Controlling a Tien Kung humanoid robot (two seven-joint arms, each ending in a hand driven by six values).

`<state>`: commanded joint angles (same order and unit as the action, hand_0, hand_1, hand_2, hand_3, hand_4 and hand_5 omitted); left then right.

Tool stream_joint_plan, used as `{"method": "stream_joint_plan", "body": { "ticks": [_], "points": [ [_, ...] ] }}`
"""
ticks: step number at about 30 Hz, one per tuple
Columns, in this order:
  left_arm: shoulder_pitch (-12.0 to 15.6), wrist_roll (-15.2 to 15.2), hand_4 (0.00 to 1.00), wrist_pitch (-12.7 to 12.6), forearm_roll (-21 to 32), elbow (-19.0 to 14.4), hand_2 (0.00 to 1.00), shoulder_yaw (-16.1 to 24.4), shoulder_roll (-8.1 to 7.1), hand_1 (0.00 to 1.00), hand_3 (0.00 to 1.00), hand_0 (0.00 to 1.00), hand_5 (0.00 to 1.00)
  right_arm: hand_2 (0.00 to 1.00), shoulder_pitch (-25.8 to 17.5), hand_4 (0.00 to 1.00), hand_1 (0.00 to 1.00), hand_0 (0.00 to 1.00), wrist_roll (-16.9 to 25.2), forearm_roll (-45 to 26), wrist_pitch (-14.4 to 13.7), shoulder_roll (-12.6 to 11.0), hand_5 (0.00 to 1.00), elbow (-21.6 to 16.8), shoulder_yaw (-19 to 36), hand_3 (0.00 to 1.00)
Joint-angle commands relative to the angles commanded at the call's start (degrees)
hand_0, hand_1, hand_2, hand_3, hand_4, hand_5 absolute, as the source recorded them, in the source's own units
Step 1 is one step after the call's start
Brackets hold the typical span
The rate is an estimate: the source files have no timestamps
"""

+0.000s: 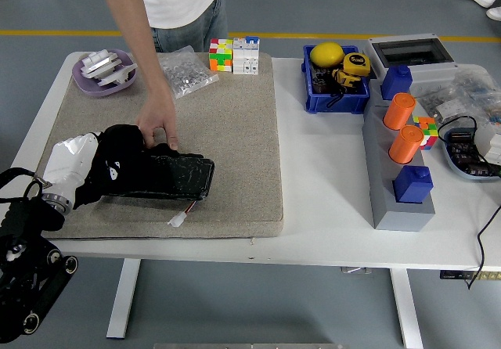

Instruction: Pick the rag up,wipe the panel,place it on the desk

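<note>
A black panel [176, 178] lies flat on the grey mat [235, 130], with a small white connector [178, 221] on a wire at its front edge. My left hand [106, 173], white-backed, is shut on a black rag [119, 157] and presses it onto the panel's left end. A person's hand [156, 124] reaches down from the far side and rests its fingers on the panel's far edge, just right of the rag. The right arm does not show.
On the mat's far edge are a purple dish [104, 73], a clear bag of parts [186, 73] and two cubes [233, 55]. To the right stand a blue bin [335, 89], a grey block with orange cylinders [401, 153] and cluttered trays [470, 142].
</note>
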<state>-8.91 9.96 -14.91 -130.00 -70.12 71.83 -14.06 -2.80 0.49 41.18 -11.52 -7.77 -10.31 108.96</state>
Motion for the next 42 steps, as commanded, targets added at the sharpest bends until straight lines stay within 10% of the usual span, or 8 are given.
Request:
{"method": "stream_joint_plan", "body": {
  "ticks": [20, 42],
  "points": [
    [0.64, 0.49, 0.089, -0.83, 0.00, 0.89, 0.521, 4.60, 0.17, 0.275, 0.462, 0.270, 0.002, 0.667, 0.14, 0.951, 0.633, 0.713, 0.23, 0.94, 0.38, 0.22, 0.410, 0.00, 1.08, 0.556],
    [-1.40, 0.98, 0.085, -1.24, 0.00, -3.15, 0.520, -9.48, 0.63, 0.274, 0.460, 0.270, 0.002, 0.667, 0.40, 0.953, 0.633, 0.714, 0.35, 0.76, 0.66, 0.19, 0.412, 0.00, 1.01, 0.557]
  ]
}}
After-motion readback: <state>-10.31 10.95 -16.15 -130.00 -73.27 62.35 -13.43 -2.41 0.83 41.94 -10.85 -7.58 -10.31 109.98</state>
